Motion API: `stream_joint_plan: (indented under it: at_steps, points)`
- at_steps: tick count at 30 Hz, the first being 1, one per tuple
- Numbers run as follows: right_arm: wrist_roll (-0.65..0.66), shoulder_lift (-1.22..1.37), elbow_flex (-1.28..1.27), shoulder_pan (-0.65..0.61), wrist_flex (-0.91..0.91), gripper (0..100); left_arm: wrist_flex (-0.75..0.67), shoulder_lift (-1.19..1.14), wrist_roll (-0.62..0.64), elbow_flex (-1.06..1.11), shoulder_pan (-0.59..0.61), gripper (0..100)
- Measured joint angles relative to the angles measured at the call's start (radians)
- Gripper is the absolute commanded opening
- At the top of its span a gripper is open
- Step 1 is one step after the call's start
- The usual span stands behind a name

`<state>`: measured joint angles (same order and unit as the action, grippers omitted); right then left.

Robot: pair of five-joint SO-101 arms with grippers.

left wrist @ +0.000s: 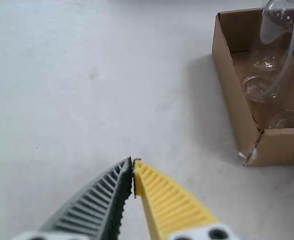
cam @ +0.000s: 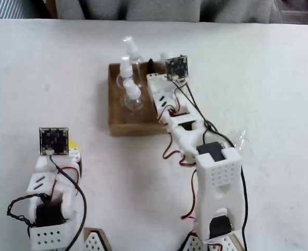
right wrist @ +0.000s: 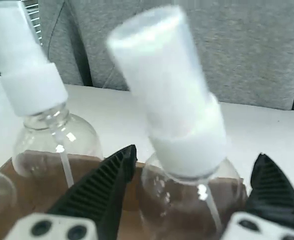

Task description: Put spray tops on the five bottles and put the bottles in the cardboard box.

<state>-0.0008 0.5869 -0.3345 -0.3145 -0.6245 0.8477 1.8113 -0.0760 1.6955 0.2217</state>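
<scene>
Right gripper (right wrist: 195, 154): jaws spread wide, standing one to each side of a clear bottle (right wrist: 186, 200) with a gap on both sides; it grips nothing. The bottle carries its white spray top (right wrist: 166, 85) and lies directly between the jaws. Its long axis is near upright, with the top leaning a little to one side. Brown shows through its lower body, so it is judged to stand inside the cardboard box (cam: 135, 127). A second capped bottle (right wrist: 52, 140) stands just beside it in the same box; the number of bottles there cannot be told. The right arm reaches over the box and is much the nearer. Left gripper (left wrist: 133, 170): fingertips closed together, nothing between them, over bare table (cam: 49, 78) well apart from the box. Judgement: any coming move at this bottle falls to the right arm.
</scene>
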Motion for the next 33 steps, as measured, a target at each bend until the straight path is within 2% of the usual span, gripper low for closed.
stream_joint_plan:
  at_steps: [12,33]
  points:
    - [0.0,-0.008,0.0,-0.002,0.0,32.0,0.0,0.0,0.0,0.0,0.0,2]
    - [0.0,-0.247,-0.061,0.011,0.0,32.0,0.0,0.0,0.0,0.0,0.0,2]
